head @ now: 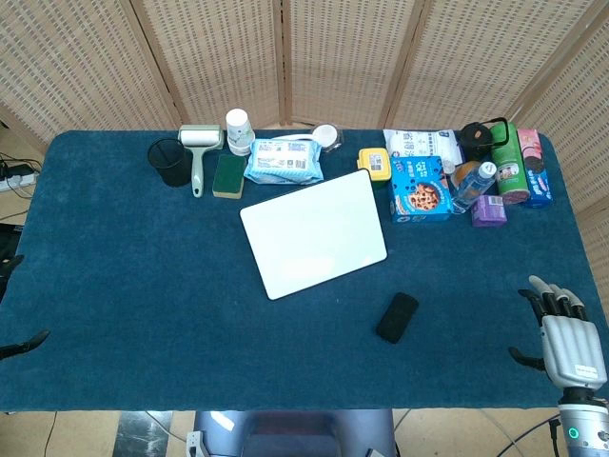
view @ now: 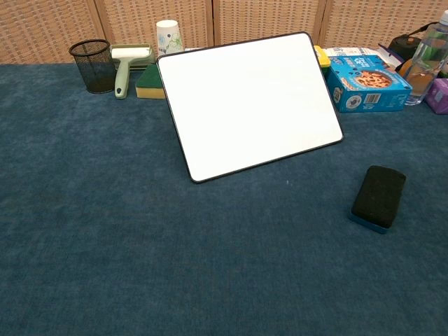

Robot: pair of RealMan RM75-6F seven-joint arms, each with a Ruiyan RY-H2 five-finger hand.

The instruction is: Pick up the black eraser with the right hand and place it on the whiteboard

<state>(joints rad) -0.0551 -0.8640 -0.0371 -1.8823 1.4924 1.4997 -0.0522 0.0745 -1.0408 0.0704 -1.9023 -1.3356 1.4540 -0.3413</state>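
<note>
The black eraser [head: 397,317] [view: 379,197] lies flat on the blue tablecloth, just in front of the whiteboard's right corner and not touching it. The whiteboard [head: 313,232] [view: 248,105] stands propped up at the table's middle, blank, turned at an angle. My right hand [head: 571,338] hovers at the table's near right edge, well to the right of the eraser, fingers spread and holding nothing. Of my left hand [head: 21,345] only dark fingertips show at the head view's left edge, apart and holding nothing. The chest view shows neither hand.
Along the back stand a black mesh cup [head: 171,161], a lint roller [head: 199,152], a green sponge [head: 228,175], a paper cup [head: 238,129], a wipes pack [head: 284,160], a blue cookie box [head: 420,188], a bottle [head: 473,186] and other packages.
</note>
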